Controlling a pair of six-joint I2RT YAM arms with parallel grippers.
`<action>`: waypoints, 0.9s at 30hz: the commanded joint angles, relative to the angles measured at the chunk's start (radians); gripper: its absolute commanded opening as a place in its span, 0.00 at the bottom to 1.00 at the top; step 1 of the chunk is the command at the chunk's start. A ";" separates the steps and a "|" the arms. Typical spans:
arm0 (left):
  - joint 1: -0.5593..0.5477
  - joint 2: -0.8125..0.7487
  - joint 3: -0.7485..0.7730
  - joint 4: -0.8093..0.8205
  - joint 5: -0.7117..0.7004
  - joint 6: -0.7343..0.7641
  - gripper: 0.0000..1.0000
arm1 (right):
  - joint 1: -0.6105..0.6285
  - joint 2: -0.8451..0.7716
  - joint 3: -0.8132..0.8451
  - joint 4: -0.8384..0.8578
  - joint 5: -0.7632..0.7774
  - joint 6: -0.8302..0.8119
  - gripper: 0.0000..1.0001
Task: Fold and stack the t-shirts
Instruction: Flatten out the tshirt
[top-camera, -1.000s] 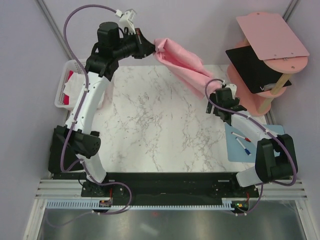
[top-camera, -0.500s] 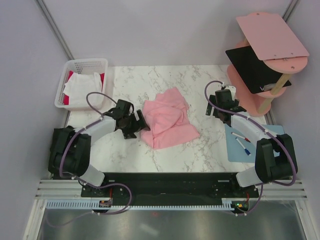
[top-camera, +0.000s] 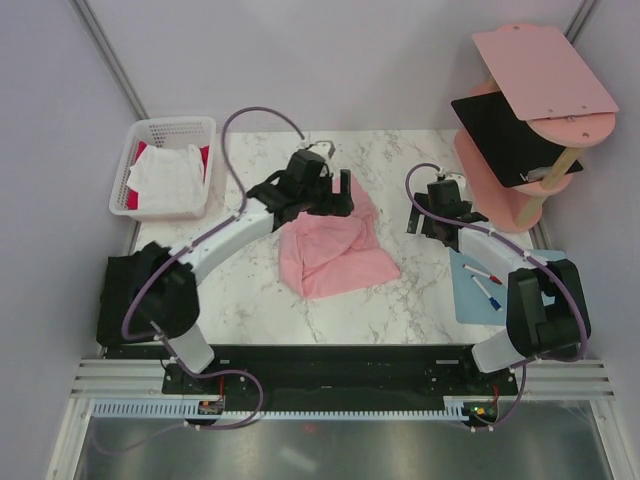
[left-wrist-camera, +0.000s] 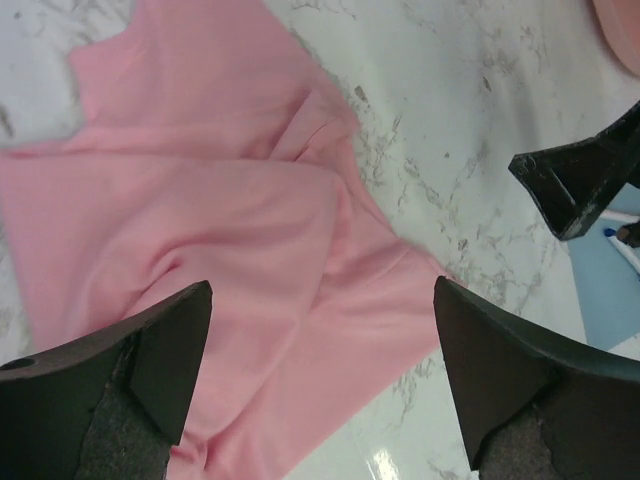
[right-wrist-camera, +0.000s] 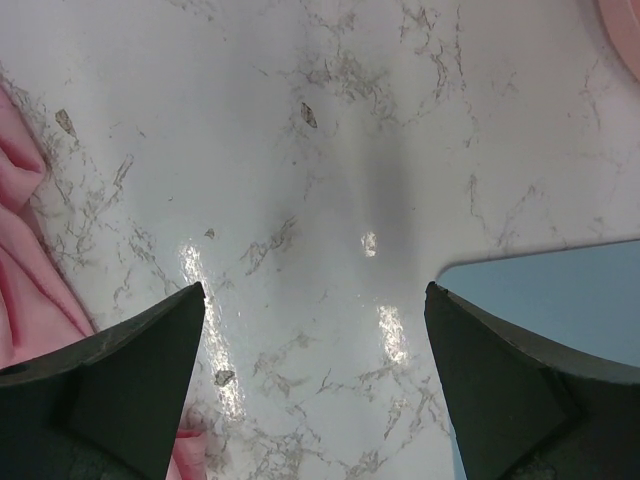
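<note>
A light pink t-shirt (top-camera: 335, 255) lies crumpled and partly doubled over in the middle of the marble table. My left gripper (top-camera: 332, 198) hovers above its far edge, open, with nothing between its fingers. In the left wrist view the pink t-shirt (left-wrist-camera: 220, 220) spreads below the left gripper (left-wrist-camera: 320, 370). My right gripper (top-camera: 432, 224) is open over bare marble to the right of the shirt. The right wrist view shows the right gripper (right-wrist-camera: 315, 380) empty and the pink t-shirt (right-wrist-camera: 25, 270) at the left edge. A black panel (top-camera: 500, 125) lies on the pink shelf (top-camera: 545, 65).
A white basket (top-camera: 170, 125) at the back left holds a white t-shirt (top-camera: 170, 175) over a red one (top-camera: 140, 153). A light blue mat (top-camera: 505, 300) with markers (top-camera: 485, 283) lies at the right front, just right of my right gripper.
The left gripper held the pink t-shirt up at the back, dropped it onto the table and opened. It has since swung from the shirt's left side to above its far edge.
</note>
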 joint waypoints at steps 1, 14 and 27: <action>-0.097 0.316 0.312 -0.232 -0.108 0.189 0.97 | 0.006 0.012 -0.008 0.026 -0.006 0.007 0.98; -0.155 0.590 0.548 -0.414 -0.357 0.286 0.87 | 0.006 0.015 -0.022 0.025 0.013 -0.002 0.98; -0.131 0.584 0.531 -0.421 -0.512 0.257 0.02 | 0.006 -0.002 -0.029 0.026 0.004 -0.003 0.98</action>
